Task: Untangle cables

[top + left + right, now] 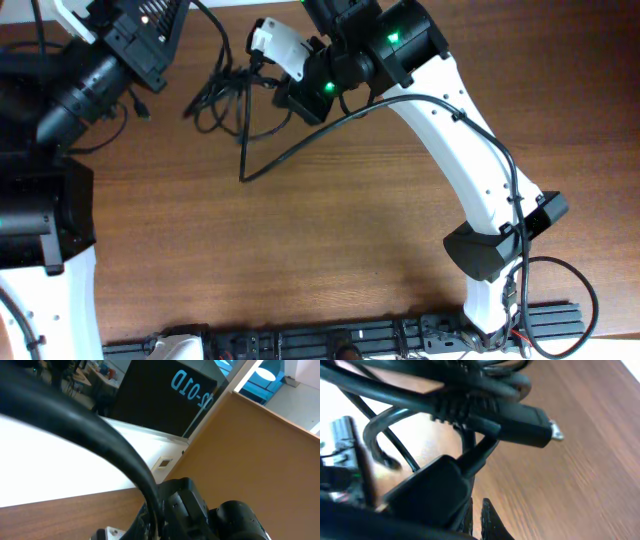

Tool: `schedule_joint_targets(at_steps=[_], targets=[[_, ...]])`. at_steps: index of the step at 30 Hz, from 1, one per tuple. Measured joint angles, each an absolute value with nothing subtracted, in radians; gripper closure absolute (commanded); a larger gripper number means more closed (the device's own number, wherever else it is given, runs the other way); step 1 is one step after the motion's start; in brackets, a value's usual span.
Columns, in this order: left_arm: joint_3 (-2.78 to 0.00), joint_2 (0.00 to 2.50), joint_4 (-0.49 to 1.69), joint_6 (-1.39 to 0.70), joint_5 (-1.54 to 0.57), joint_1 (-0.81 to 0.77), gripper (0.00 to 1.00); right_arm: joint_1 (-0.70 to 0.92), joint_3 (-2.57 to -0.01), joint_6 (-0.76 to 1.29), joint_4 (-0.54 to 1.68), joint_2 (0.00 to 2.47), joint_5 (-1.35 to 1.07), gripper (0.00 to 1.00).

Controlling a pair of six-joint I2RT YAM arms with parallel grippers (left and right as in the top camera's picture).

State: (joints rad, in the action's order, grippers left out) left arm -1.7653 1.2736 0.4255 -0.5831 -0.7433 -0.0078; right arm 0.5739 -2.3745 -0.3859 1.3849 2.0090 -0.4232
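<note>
Black cables (225,95), brown woodgrain table (330,230)

My overhead feed evenly bright, soft shadows on the tabletop (330,230), left wrist view blown out white at its left, right wrist close-up soft, cables (470,405) looming blurred, glare along its left edge

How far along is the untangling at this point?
Done: nothing yet; the cables form one knotted bundle near the far edge of the table. In hand: the right gripper seems pinched on a cord of that bundle, a silver-tipped plug beside it. Remaining: pulling every cord apart and laying them out separately.
</note>
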Motion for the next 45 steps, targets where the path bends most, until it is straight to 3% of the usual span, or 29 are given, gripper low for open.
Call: schedule_joint_targets(at_steps=[11, 23, 30, 37, 45], targets=[[-1.771, 1.274, 0.435, -0.583, -0.740, 0.045, 1.00, 0.535, -2.374, -0.275, 1.435, 2.009, -0.182, 0.96], [-1.777, 1.247, 0.478, -0.583, -0.805, 0.377, 1.00, 0.271, -2.374, -0.179, 1.491, 2.009, -0.171, 0.96], [-1.781, 1.236, 0.473, -0.583, -0.827, 0.464, 1.00, 0.105, -2.374, -0.138, 1.512, 2.009, -0.157, 0.96], [-1.790, 1.234, 0.470, -0.583, -0.820, 0.510, 1.00, -0.048, -2.374, -0.095, 1.530, 2.009, -0.138, 0.96], [-1.792, 1.234, 0.466, -0.583, -0.813, 0.511, 1.00, -0.073, -2.374, -0.079, 1.517, 2.009, -0.131, 0.96]])
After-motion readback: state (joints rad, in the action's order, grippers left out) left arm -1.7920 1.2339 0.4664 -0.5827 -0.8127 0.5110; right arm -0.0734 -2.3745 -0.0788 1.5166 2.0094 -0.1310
